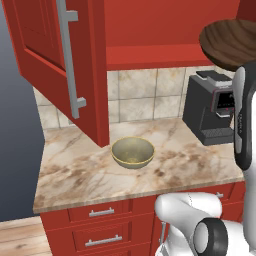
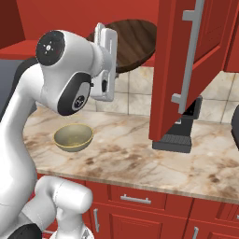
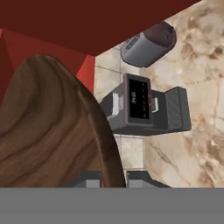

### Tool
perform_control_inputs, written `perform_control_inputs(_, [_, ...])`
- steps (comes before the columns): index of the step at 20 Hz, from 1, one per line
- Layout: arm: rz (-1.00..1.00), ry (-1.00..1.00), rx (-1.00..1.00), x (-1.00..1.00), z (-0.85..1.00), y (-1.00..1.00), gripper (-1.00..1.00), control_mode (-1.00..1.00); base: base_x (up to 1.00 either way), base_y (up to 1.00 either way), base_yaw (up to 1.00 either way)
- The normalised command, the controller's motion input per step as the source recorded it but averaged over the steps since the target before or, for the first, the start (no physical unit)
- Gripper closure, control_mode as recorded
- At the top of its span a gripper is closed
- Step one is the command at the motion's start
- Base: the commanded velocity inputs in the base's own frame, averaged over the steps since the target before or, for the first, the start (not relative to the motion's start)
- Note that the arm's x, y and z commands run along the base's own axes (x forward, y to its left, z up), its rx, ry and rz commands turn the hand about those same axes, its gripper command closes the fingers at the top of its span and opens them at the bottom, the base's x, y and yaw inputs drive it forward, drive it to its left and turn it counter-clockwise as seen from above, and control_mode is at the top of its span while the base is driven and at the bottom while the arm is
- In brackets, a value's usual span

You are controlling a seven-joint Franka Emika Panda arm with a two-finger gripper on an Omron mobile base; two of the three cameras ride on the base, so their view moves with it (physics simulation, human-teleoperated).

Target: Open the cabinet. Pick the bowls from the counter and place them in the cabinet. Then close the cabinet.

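Note:
The dark brown wood-grained bowl (image 1: 227,42) (image 2: 133,42) hangs in the air, high up beside the open cabinet (image 1: 160,50). My gripper (image 3: 111,180) is shut on its rim, and the bowl (image 3: 48,127) covers the left half of the hand view. The cabinet's red door (image 1: 55,55) (image 2: 186,60) stands swung open, its long silver handle facing out. The olive-tan bowl (image 1: 132,151) (image 2: 73,137) sits upright on the beige marble counter (image 1: 85,175) (image 2: 140,158), below the open cabinet and apart from the gripper.
A dark coffee machine (image 1: 210,107) (image 2: 179,135) (image 3: 140,105) stands at the back of the counter against the tiled wall. A grey, dark-ended cylinder (image 3: 148,43) lies beyond it. Red drawers (image 1: 102,235) run under the counter.

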Motion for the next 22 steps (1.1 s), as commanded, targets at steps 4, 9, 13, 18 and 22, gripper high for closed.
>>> perform_control_inputs(4, [0.0,-0.03,0.0,0.46,0.01,0.14,1.0,-1.0,0.0,0.0,0.0])
perform_control_inputs(9, [0.0,-0.17,0.04,0.32,-0.22,0.04,1.0,-1.0,0.0,0.0,0.0])
perform_control_inputs(13, [0.0,-0.16,0.08,0.35,-0.24,0.0,1.0,-1.0,0.0,0.0,0.0])
perform_control_inputs(18, [0.0,0.0,0.0,0.3,-0.01,0.0,1.0,-1.0,0.0,0.0,0.0])
perform_control_inputs(22, [0.0,0.05,0.0,0.24,0.0,0.0,1.0,-1.0,0.0,0.0,0.0])
